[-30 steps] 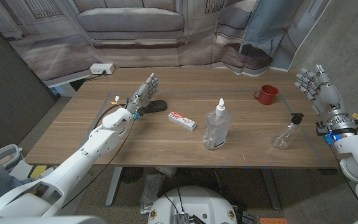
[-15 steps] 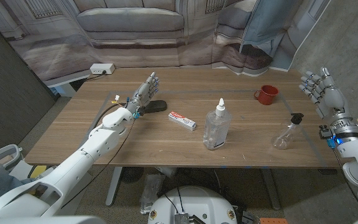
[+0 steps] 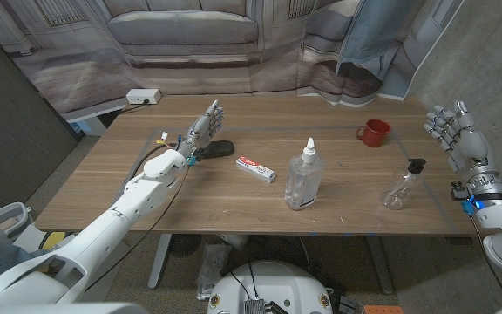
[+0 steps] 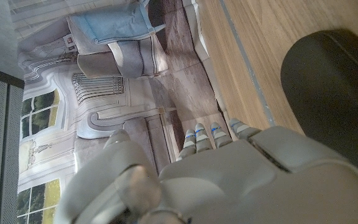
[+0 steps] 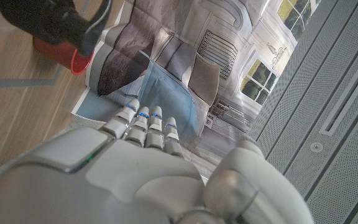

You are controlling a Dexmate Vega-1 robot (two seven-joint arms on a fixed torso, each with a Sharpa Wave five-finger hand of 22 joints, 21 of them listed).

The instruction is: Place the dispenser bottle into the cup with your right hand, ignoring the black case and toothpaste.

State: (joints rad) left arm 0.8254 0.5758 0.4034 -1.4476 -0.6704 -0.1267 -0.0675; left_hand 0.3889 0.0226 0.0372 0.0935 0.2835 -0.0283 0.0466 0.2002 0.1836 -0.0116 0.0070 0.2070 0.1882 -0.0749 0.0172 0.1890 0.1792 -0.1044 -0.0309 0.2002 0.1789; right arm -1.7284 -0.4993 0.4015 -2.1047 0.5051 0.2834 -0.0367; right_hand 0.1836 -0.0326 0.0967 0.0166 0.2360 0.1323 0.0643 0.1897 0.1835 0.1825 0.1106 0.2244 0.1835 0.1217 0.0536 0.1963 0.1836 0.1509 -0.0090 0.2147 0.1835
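While the head view is taken first, the right hand (image 3: 457, 131) is seen raised off the table's right edge, its fingers spread and nothing held. Compared with a second ago it has drifted outward, toward the picture's right, so it now stands farther from the table than before; the task's grasp is judged not yet begun. The small spray bottle (image 3: 402, 187), clear with a black head, stands upright near the right end of the wooden table (image 3: 234, 205), near the hand but apart from it. The red cup (image 3: 374, 133) stands farther back, well apart from the bottle. A larger clear dispenser bottle with a white nozzle (image 3: 303, 177) stands upright at mid-table, and which of the two bottles is meant cannot be settled from the pictures. The toothpaste (image 3: 256, 168) lies to its left, and the black case (image 3: 219, 149) is just beside the left hand (image 3: 204, 126), which is raised with fingers apart and empty. None of these objects has moved.

From the left wrist view, the left hand's back and the black case (image 4: 331, 87) on the wood are shown, unheld.

From the right wrist view, the right hand's (image 5: 135, 168) back is shown with straight fingers; the red cup (image 5: 58, 53) is partly hidden behind the bottle's black head.
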